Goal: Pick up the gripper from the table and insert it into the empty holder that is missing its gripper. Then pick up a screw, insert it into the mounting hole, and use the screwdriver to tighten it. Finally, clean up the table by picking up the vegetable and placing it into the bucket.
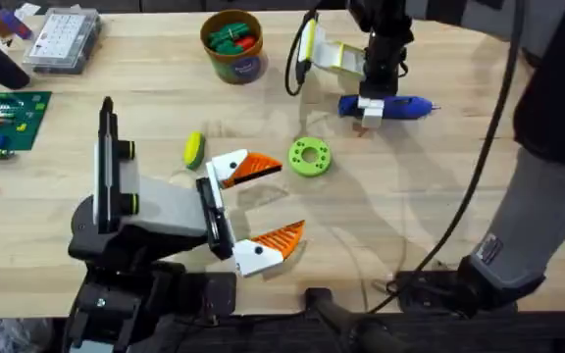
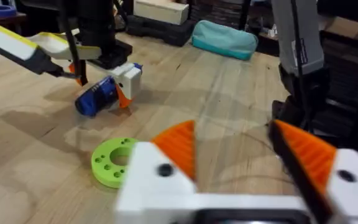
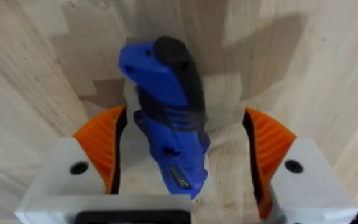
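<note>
The blue screwdriver [image 1: 390, 106] lies flat at the far right of the table, metal tip pointing right. My right gripper [image 1: 369, 110] reaches down over its handle end. In the right wrist view the screwdriver [image 3: 166, 112] lies between the orange pads [image 3: 101, 146] of that gripper [image 3: 182, 146], which is open and clear of it on both sides. My left gripper [image 1: 271, 204] hovers open and empty near the table's middle. The yellow-and-green vegetable [image 1: 194, 149] lies just left of it. The ochre bucket [image 1: 233, 61] stands at the far middle.
A lime-green disc [image 1: 309, 157] with holes lies just right of the left gripper's far finger, also in the left wrist view [image 2: 112, 163]. A white-and-yellow piece [image 1: 330, 57] with a black cable is part of my right arm. A clear parts box [image 1: 62, 39] and green board [image 1: 3, 120] are at the far left.
</note>
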`<state>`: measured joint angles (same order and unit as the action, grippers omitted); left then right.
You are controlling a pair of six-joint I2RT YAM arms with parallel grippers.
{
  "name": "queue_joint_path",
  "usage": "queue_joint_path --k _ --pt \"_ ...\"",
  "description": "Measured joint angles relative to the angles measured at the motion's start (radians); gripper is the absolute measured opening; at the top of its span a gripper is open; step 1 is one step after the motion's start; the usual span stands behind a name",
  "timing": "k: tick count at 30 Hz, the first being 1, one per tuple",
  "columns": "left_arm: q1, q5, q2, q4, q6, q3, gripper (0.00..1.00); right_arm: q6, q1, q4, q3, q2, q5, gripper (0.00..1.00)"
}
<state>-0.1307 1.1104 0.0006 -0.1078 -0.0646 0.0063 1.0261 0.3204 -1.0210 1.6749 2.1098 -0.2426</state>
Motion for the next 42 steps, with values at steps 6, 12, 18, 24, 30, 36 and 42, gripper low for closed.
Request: queue_joint_path --k 6,12,18,24,30,36,42 --pt "0.000 0.000 0.000 0.000 0.000 0.000 0.986 -0.097 0.033 -0.005 0.000 -0.090 -0.003 0.996" --pt "0.000 0.000 0.000 0.000 0.000 0.000 0.986 -0.151 0.066 -0.027 0.005 -0.182 -0.003 0.996" --pt "0.000 0.000 0.000 0.000 0.000 0.000 0.986 -0.192 0.080 -0.031 0.005 -0.221 -0.002 0.997" --pt "0.000 0.000 0.000 0.000 0.000 0.000 0.986 -0.192 0.080 -0.031 0.005 -0.221 -0.002 0.997" --pt "0.000 0.000 0.000 0.000 0.000 0.000 0.986 -0.192 0.080 -0.031 0.005 -0.221 -0.002 0.997" --pt "0.000 0.000 0.000 0.000 0.000 0.000 0.986 -0.192 0.080 -0.031 0.005 -0.221 -0.002 0.997" --pt "0.000 0.000 0.000 0.000 0.000 0.000 0.986 -0.192 0.080 -0.031 0.005 -0.221 -0.002 0.997"
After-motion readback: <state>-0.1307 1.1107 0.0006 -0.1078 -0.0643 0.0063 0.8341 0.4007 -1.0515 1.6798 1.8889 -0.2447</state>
